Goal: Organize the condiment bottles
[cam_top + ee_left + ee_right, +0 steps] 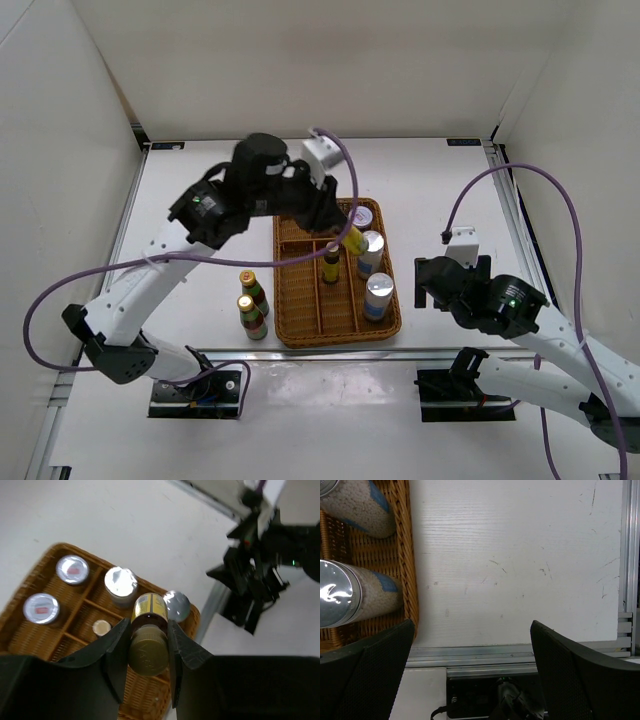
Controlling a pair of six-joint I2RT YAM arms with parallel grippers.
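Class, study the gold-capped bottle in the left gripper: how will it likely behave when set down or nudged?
The gold-capped bottle looks slim and tall, so it probably tips if released tilted. Its round body would likely roll once down. The left gripper pinches near the smooth cap, so it might slip.

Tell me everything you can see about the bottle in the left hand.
The bottle is slim and looks like dark glass, with a gold screw cap and a yellow label round its body. The left hand is shut on it, gripping from both sides just below the cap. It hangs over the wicker tray, leaning in the top view, with its lower end close to a silver-capped bottle. Its base is well clear of the tray.
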